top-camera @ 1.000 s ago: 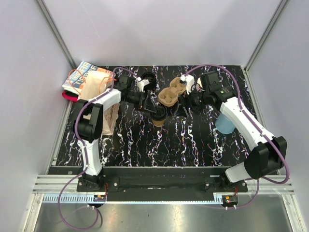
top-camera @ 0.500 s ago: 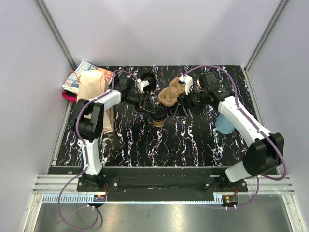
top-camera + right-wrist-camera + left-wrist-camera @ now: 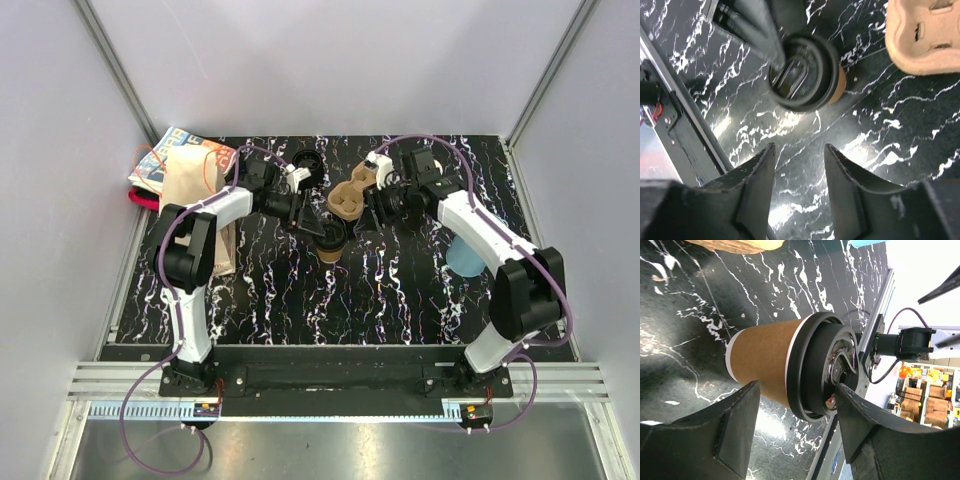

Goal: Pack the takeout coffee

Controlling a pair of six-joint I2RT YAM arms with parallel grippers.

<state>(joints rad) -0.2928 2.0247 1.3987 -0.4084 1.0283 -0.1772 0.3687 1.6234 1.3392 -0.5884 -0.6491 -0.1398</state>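
since the coffee cup [image 3: 329, 240] stands upright on its base near the middle of the tabletop [image 3: 400, 300], its long axis runs straight up, with the black lid [image 3: 822, 367] seated on top. the left gripper [image 3: 797, 389] reaches it from the left, side-on, so its fingers cross that axis. the cup is lined up between the pads, though whether they are on it yet, and how firm any hold is, cannot be judged from these views.

the right gripper [image 3: 800, 148] hangs above and to the right. its fingers are partly apart with nothing between them, and the cup sits ahead of their tips, apart from them. the left arm is plainly the nearer one and the one placed to carry.

just behind the cup, toward the far right, lies the pulp cup carrier [image 3: 352, 196], close but not touching. a paper bag [image 3: 195, 205] stands well off to the left, and a light blue cup [image 3: 462, 255] sits to the right beyond the right arm.

the coming move probably turns on a straight lift that keeps the cup vertical, then a short shift back and right over a carrier pocket. a tilt could loosen the lid or spill.
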